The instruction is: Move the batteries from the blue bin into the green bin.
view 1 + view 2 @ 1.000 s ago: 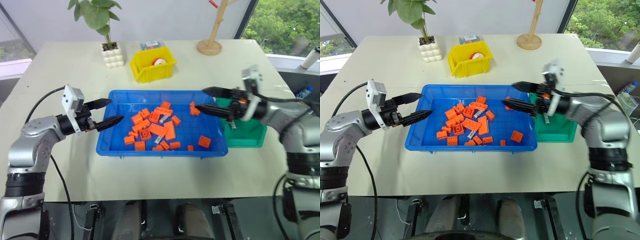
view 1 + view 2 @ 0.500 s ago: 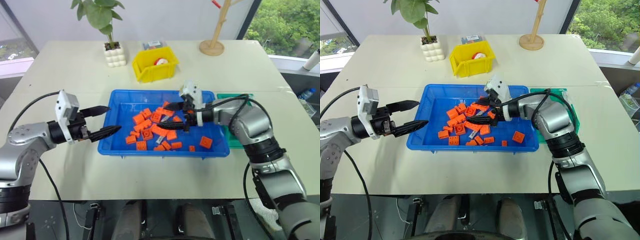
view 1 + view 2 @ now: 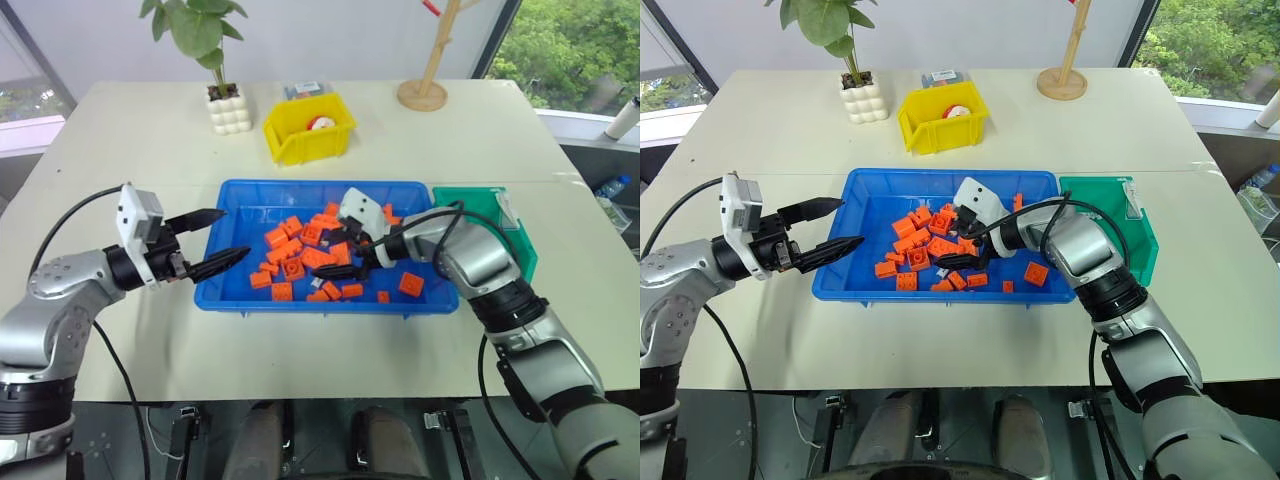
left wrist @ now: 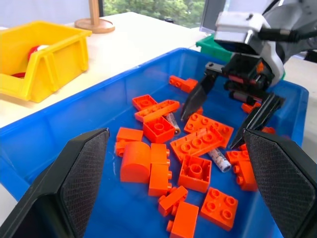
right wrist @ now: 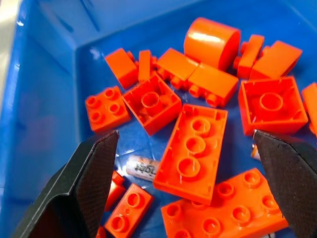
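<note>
The blue bin (image 3: 236, 205) sits mid-table, strewn with orange bricks (image 3: 292, 268). Among them lie silvery batteries, one (image 4: 219, 159) beside a long brick and another (image 4: 173, 120) farther in. My right gripper (image 3: 335, 258) is open and lowered into the bin, its fingers straddling a long brick, with a battery (image 5: 142, 167) half under that brick's edge. My left gripper (image 3: 237, 232) hovers open at the bin's left rim, holding nothing. The green bin (image 3: 524, 250) stands against the blue bin's right side, with a small silvery piece (image 3: 503, 207) at its far end.
A yellow bin (image 3: 306, 125) stands behind the blue one, with a potted plant (image 3: 222, 100) to its left and a wooden stand (image 3: 420, 93) at the back right. Bare tabletop lies in front of the bins.
My right gripper has swung left from over the green bin and dropped into the blue bin among the bricks, staying open. The left gripper has drawn back a little.
</note>
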Robot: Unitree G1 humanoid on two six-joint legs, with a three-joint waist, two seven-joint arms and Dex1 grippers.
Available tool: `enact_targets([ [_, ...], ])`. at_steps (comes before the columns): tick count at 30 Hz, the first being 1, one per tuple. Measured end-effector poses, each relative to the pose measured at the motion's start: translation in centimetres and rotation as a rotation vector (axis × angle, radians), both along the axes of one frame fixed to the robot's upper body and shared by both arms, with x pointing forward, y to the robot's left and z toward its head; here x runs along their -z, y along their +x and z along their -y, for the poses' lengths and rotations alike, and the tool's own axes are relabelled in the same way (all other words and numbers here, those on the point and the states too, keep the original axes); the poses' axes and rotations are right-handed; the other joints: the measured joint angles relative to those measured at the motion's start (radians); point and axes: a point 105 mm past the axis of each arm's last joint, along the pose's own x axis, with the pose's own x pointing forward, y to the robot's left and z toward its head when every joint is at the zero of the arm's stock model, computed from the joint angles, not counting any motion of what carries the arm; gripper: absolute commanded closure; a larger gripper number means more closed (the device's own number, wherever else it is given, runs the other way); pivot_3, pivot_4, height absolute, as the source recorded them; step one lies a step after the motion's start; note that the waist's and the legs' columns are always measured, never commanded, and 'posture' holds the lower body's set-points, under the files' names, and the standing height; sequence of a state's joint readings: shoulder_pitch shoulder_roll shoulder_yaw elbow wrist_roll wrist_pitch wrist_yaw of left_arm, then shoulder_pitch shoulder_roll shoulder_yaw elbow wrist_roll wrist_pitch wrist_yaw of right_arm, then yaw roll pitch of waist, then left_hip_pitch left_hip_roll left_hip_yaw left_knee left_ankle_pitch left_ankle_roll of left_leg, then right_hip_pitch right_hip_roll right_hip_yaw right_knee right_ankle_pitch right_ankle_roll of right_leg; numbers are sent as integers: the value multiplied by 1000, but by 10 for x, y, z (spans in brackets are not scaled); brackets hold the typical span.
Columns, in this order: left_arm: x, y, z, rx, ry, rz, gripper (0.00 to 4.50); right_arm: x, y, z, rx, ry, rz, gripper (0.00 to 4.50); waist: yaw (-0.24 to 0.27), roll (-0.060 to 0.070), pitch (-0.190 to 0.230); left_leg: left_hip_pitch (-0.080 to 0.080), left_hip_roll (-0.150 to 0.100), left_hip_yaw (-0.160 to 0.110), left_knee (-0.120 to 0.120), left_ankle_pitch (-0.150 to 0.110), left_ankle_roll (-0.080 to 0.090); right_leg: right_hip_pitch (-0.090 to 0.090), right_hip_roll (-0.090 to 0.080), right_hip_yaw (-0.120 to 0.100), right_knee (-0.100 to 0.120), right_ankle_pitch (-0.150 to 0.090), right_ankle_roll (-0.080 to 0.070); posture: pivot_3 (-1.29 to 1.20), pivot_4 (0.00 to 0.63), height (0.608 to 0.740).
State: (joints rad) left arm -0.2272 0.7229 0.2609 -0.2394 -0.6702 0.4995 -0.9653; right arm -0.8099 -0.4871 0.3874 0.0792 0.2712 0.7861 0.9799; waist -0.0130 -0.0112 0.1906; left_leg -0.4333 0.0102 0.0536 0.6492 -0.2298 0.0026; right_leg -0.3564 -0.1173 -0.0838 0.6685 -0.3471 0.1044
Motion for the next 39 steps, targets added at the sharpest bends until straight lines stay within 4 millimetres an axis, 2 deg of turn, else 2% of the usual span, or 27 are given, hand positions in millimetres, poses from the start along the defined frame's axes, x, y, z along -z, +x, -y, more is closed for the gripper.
enact_targets([
  [10,-1,2,0,-31,-22,26,0,13,2,-1,-18,-75,29,63,0,0,0,0,0,0,0,0,0,0,0,0,0,0,0,0,150,739],
  [13,-1,3,-1,-39,-23,29,0,14,2,-3,-27,-80,34,811,-1,0,0,0,0,0,0,0,0,0,0,0,0,0,0,0,150,739],
  [18,0,3,-2,-49,-24,33,0,16,2,-8,-37,-73,34,3234,0,0,0,0,0,0,0,0,0,0,0,0,0,0,0,0,150,739],
  [24,-1,3,-3,-53,-25,42,0,15,2,-10,-37,-70,39,3234,-1,0,0,0,0,0,0,0,0,0,0,0,0,0,0,0,150,739],
  [26,-1,3,-3,-55,-23,42,0,10,4,-13,-30,-48,50,3234,-1,0,0,0,0,0,0,0,0,0,0,0,0,0,0,0,150,739],
  [28,-1,3,-3,-56,-23,42,0,-6,8,-19,-30,-15,84,3234,-2,0,0,0,0,0,0,0,0,0,0,0,0,0,0,0,150,739],
  [33,0,4,-3,-61,-28,43,0,-61,21,-41,-14,126,207,3234,-3,0,0,0,0,0,-1,0,0,-1,0,0,0,0,0,0,150,739],
  [35,-1,4,-3,-63,-29,44,0,-63,22,-48,-19,152,213,3234,-3,0,0,0,0,0,-1,0,0,0,0,0,0,0,0,0,150,739],
  [39,-3,5,-2,-67,-32,50,0,-42,30,-64,-16,161,187,3234,-1,0,0,0,0,0,0,0,0,-1,0,0,1,0,0,0,150,739],
])
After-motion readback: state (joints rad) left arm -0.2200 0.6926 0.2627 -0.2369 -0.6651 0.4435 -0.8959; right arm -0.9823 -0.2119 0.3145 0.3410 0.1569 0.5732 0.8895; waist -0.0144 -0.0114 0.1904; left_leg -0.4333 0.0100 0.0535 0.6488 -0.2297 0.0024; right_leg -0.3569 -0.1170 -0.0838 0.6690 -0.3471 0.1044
